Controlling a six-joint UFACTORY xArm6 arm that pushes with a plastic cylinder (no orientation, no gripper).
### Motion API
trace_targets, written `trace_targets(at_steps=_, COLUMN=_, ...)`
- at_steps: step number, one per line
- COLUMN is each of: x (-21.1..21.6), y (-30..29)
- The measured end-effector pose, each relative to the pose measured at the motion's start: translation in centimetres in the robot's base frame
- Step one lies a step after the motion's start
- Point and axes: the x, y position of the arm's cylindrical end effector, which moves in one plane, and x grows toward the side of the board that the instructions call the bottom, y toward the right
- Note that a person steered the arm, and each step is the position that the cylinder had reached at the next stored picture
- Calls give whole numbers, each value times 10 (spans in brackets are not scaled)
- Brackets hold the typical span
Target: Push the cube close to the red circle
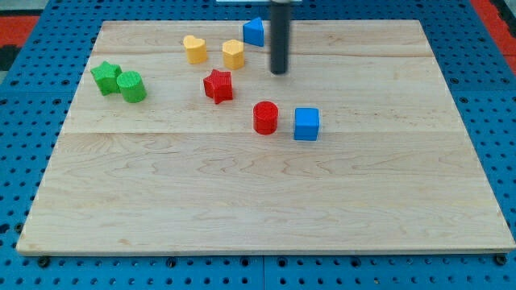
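Wooden board (266, 201): blue cube (306, 124) seemingly square-on

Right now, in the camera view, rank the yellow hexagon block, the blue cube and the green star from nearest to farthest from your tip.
From my tip:
1. Yellow hexagon block, just toward the view's left.
2. Blue cube, toward the view's bottom, slightly right, beside the red circle.
3. Green star, far toward the view's left edge.

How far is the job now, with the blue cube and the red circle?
Mostly done: the blue cube sits just to the view's right of the red circle, with a small gap. In hand: nothing; my tip is away from both, toward the view's top, touching no block. Left: at most a small nudge toward the view's left.
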Motion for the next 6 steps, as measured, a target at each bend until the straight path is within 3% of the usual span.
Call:
trace_targets(at_steps=1, x=68, y=48)
trace_targets(at_steps=2, x=96, y=91)
trace_targets(at_steps=3, x=138, y=80)
trace_targets(at_steps=5, x=69, y=11)
trace_targets(at_steps=6, x=76, y=34)
